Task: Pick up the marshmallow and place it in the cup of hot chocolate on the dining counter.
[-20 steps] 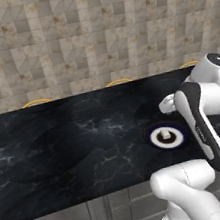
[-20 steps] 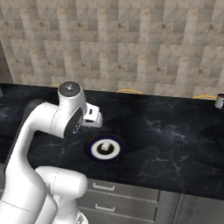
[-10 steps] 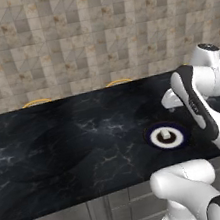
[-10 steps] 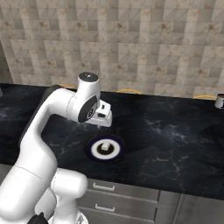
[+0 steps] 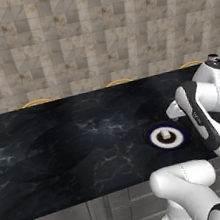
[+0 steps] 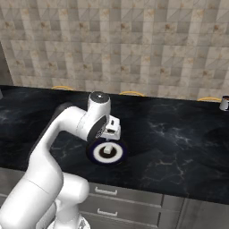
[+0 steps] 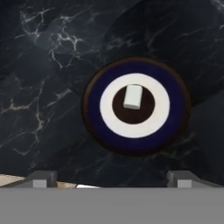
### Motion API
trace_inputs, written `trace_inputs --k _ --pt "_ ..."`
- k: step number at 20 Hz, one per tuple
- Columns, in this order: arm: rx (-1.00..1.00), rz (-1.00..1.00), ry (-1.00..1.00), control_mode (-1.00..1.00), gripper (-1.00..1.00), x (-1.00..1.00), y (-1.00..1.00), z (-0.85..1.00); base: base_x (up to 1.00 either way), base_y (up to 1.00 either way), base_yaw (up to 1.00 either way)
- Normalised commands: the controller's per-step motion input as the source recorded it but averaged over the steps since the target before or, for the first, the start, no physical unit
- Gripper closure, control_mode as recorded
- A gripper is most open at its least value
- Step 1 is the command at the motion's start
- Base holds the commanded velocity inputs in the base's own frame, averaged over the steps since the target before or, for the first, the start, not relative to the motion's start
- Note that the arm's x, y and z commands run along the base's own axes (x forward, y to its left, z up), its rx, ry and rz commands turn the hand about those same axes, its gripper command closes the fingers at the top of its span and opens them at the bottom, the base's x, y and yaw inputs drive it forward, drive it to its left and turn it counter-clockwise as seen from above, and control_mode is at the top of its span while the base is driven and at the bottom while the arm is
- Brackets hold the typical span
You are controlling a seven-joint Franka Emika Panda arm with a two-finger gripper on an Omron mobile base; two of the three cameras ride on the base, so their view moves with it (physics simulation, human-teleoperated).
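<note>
Our gripper [image 7: 112,177] has swung out over the black counter [image 5: 63,150] and now hangs above the blue-rimmed plate [image 7: 175,87], fingers spread wide and empty. We see the marshmallow [image 7: 132,96] lying at the plate's centre, untouched. The cup [image 6: 224,103] stands far off at the counter's right end. We judge descent comes next.

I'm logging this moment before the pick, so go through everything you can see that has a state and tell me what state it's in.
marshmallow: lying at the middle of the plate, not gripped.
plate: flat on the dining counter, holding the marshmallow.
cup of hot chocolate: upright at the far right of the counter, no marshmallow seen in it.
gripper: open, above the plate, holding nothing.
dining counter: carries the plate and cup.
</note>
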Motion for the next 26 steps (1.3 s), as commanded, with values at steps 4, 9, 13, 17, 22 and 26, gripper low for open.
trace_inputs --k 4,9,13,17,22,26 --pt "0.00 0.01 0.01 -1.00 -1.00 0.03 -0.13 -0.40 0.00 0.00 0.00" --pt "0.00 0.04 -0.12 -1.00 -1.00 0.00 -0.04 -0.22 0.00 0.00 0.00" --pt "0.00 0.04 -0.13 -1.00 -1.00 0.08 0.00 -0.45 0.00 0.00 0.00" --pt "0.00 0.00 0.00 -1.00 -1.00 0.35 0.00 -0.44 0.00 0.00 0.00" --pt "0.00 0.00 0.09 -1.00 -1.00 0.32 0.00 -0.24 0.00 0.00 0.00" --pt "0.00 0.00 0.12 -1.00 -1.00 0.23 0.00 -0.21 0.00 0.00 0.00"
